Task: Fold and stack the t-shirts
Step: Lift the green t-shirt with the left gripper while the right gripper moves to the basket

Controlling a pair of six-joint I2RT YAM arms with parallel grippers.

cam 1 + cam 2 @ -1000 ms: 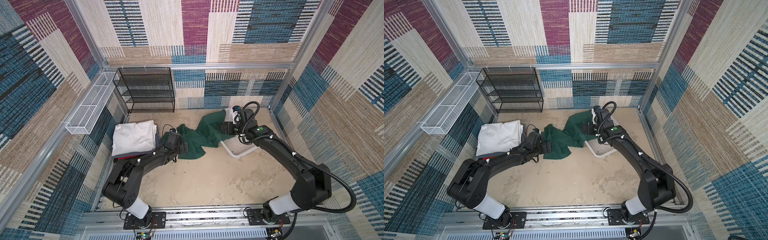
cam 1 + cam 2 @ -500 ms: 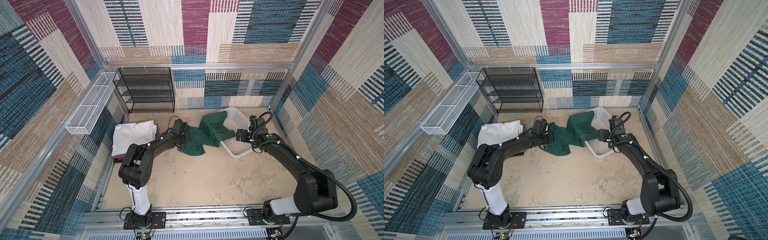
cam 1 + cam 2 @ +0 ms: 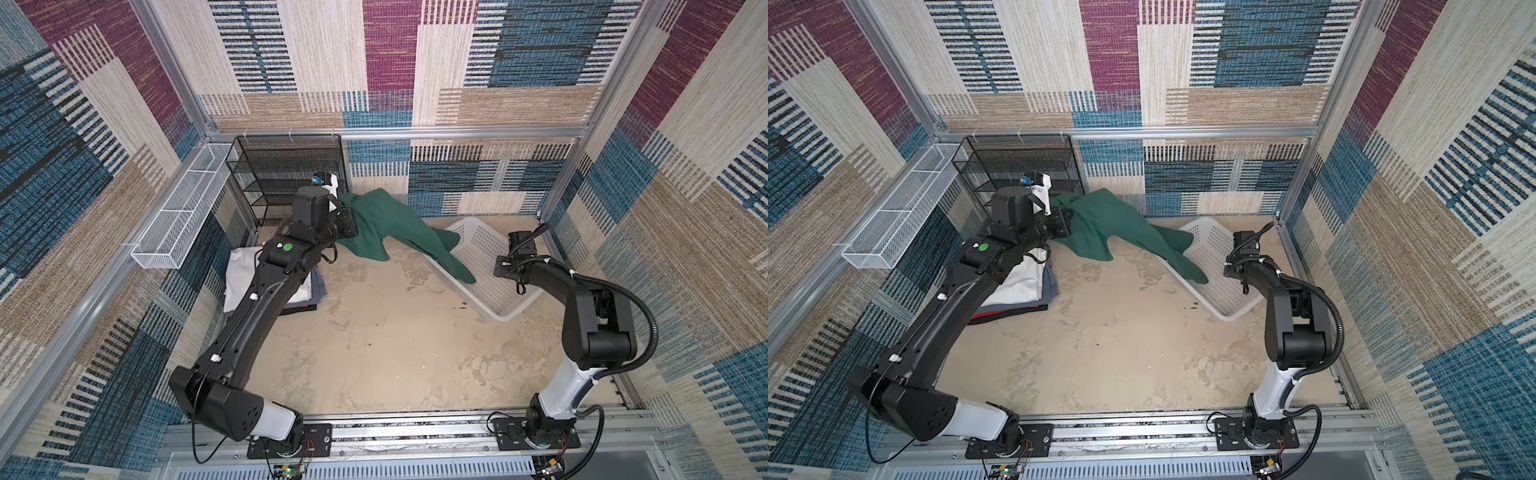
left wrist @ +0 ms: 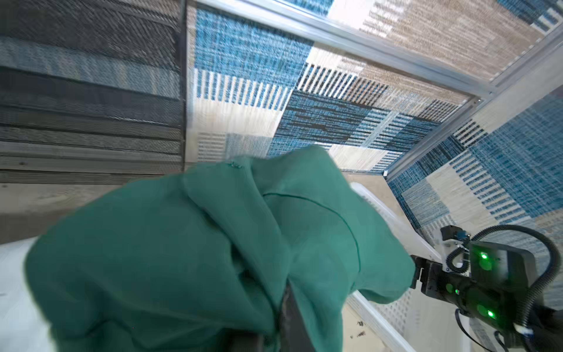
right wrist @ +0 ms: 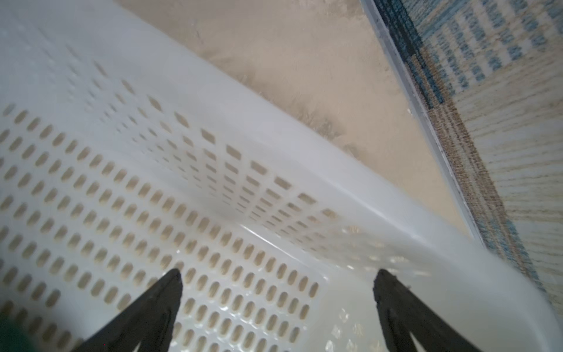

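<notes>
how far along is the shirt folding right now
Done: a folded stack, white on top with grey and black/red layers beneath, sits at the left. In hand: the left gripper is shut on the dark green shirt, holding it up crumpled, its tail trailing across the white basket. The right gripper hangs open over the basket, empty. Left: spread that shirt, fold it, add it to the stack.

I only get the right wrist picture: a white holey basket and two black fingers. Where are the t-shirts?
Observer: The left gripper is shut on a green shirt, holding it up.
Operator: Is it touching my basket?
Observer: Yes, its far end lies across the rim of the basket.
Operator: Any folded ones?
Observer: A white shirt tops a folded stack, left in both top views.
</notes>
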